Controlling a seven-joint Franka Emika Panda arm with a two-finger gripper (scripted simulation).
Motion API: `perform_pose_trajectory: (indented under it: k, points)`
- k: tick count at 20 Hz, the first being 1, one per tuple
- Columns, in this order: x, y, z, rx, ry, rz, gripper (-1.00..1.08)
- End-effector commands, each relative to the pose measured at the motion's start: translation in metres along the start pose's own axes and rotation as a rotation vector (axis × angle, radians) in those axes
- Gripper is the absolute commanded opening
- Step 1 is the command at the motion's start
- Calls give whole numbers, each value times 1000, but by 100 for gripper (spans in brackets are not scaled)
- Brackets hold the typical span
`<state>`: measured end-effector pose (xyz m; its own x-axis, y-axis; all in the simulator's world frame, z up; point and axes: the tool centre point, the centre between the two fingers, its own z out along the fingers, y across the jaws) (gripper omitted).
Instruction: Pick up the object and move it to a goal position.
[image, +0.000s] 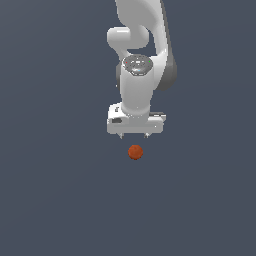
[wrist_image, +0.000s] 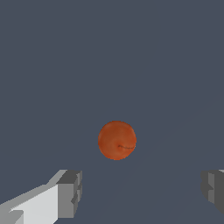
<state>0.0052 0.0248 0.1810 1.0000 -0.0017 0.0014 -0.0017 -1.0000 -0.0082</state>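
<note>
Ball (image: 135, 152) sits free on the flat grey worktop (image: 55, 200), directly under the pincer (image: 134, 135), not touching it. Pincer spread wide, holding nothing; in the wrist view the ball (wrist_image: 117, 140) lies ahead of the 2 fingers (wrist_image: 70, 192), gap clearly wider than the ball. To do it well: centre over the ball, drop straight, close gently so it doesn't roll. No goal marker visible.
</note>
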Motion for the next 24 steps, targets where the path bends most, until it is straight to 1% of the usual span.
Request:
perform_pose_trajectory:
  k: [1, 4, 11, 18, 24]
  points:
    - [0, 0, 0, 0, 0, 0, 100]
    - [0, -3, 0, 6, 2, -1, 100]
    - [3, -23, 1, 40, 11, -6, 100]
    - [3, -22, 6, 36, 10, 1, 100]
    - [1, -18, 34, 21, 5, 43, 100]
